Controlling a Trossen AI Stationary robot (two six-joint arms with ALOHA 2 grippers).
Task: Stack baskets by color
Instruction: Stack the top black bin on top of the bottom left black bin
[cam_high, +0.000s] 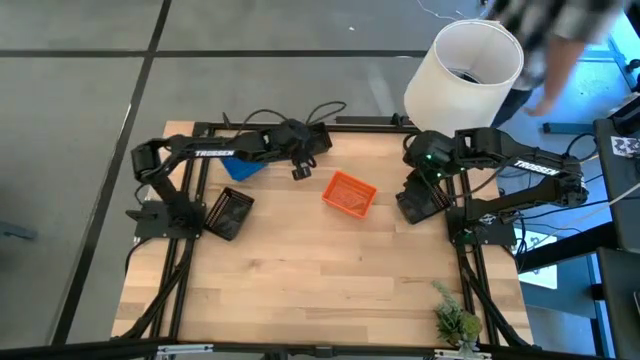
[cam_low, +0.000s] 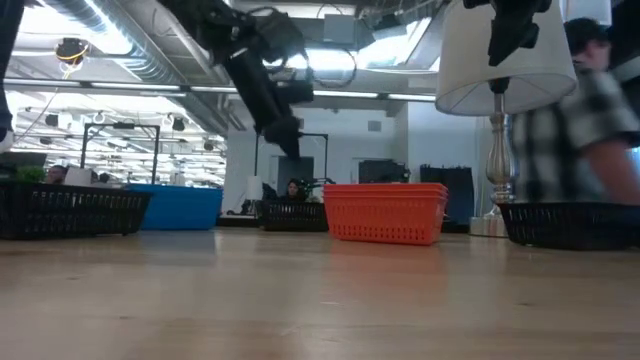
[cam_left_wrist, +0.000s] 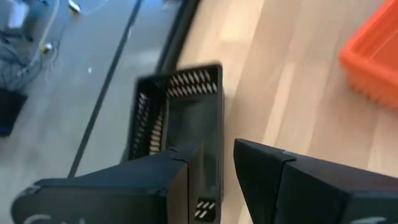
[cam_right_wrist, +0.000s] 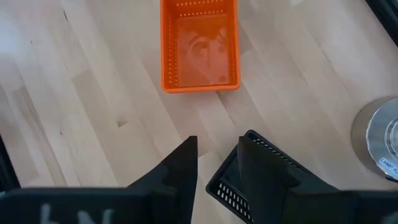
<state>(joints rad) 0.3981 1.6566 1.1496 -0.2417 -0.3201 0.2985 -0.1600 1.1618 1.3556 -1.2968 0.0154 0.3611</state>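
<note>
My left gripper (cam_left_wrist: 227, 171) is open and hangs (cam_low: 291, 143) above a black basket (cam_left_wrist: 180, 118) that sits at the table's far edge, its fingers clear of it. In the high view the left arm hides part of that basket. A blue basket (cam_high: 243, 167) sits under the left arm, and another black basket (cam_high: 228, 213) near the left edge. The orange basket (cam_high: 348, 193) stands mid-table. My right gripper (cam_right_wrist: 217, 158) is open, raised over a black basket (cam_right_wrist: 264, 186) near the right edge (cam_high: 418, 205), and touches nothing.
A white lampshade (cam_high: 465, 65) stands at the far right corner, its metal base (cam_right_wrist: 380, 146) beside the right black basket. A person in a plaid shirt (cam_low: 600, 110) moves behind it. A small green plant (cam_high: 455, 320) is at the near right corner. Bare wood (cam_high: 320, 290) fills the near half.
</note>
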